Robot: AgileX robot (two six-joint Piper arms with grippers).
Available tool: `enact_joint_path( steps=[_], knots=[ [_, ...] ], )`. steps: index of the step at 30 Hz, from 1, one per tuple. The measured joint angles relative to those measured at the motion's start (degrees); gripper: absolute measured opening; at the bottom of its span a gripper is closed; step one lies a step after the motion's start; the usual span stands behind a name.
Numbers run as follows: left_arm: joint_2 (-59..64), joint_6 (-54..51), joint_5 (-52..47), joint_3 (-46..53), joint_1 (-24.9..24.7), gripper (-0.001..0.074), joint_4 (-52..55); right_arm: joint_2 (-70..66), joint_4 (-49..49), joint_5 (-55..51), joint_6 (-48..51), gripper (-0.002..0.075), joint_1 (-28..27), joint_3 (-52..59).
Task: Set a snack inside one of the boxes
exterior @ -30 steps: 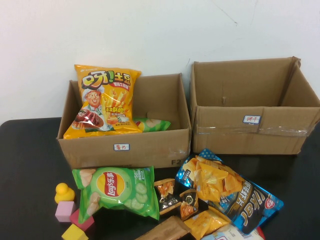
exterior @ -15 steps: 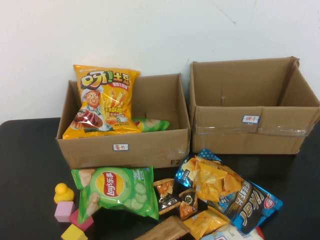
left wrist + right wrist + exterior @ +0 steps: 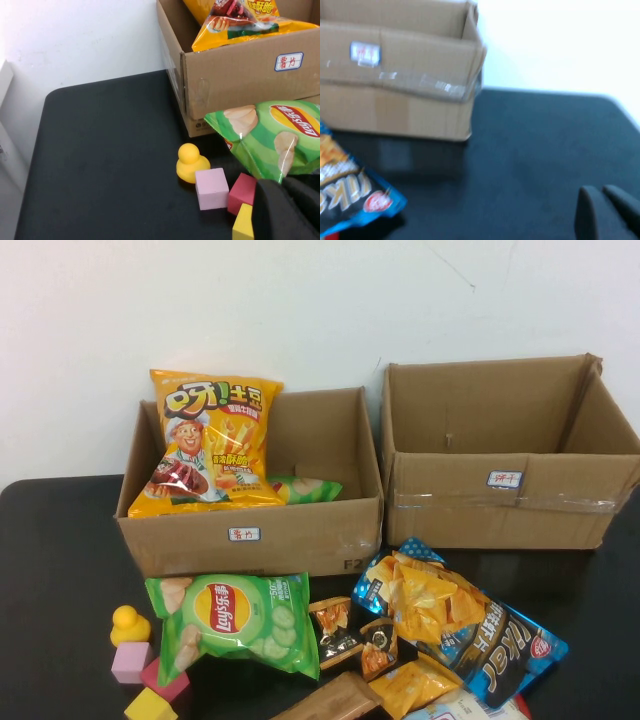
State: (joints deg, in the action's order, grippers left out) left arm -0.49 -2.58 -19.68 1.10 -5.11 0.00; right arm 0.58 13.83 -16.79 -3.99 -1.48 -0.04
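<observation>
Both pincers have their fingers together, holding nothing: the left gripper (image 3: 287,210) shows only in its own wrist view, low over the near left of the black table (image 3: 60,540) by the foam blocks, and the right gripper (image 3: 607,212) is moving over bare table well to the right of the taped box.

The low brown cardboard box with the red-lettered white label (image 3: 300,535) stands at the back left of the table, already holding an orange-yellow bag of potato sticks (image 3: 205,440) leaning on its back wall and a green packet (image 3: 305,488) lying beside it. Just in front, touching its base, lies a green bag of cucumber crisps (image 3: 235,618). To the right are small brown-and-orange packets (image 3: 350,635) and a blue-and-yellow chip bag (image 3: 460,630), with the taller taped cardboard box (image 3: 500,500) behind them. A yellow rubber duck (image 3: 128,625) and a pink foam cube (image 3: 130,662) sit at the near left.

No pick is under way, I judge. The next move calls for one arm to open, descend on a loose snack, probably the green crisp bag nearest the low box, and pinch a crinkly edge firmly.
</observation>
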Motion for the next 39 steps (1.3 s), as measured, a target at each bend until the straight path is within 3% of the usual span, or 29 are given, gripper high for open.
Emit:
enact_joint_path(
  steps=[20, 39],
  knots=[
    [0.0, 0.0, 0.0, 0.0, 0.0, -0.0001, 0.0, 0.0, -8.7, -2.7, 1.1, -0.0001, 1.2, 1.6],
    [0.0, 1.3, 0.0, 0.0, 0.0, -0.0001, 0.0, 0.0, -9.3, -2.8, 1.1, -0.0001, 1.2, 1.6]
  ],
)
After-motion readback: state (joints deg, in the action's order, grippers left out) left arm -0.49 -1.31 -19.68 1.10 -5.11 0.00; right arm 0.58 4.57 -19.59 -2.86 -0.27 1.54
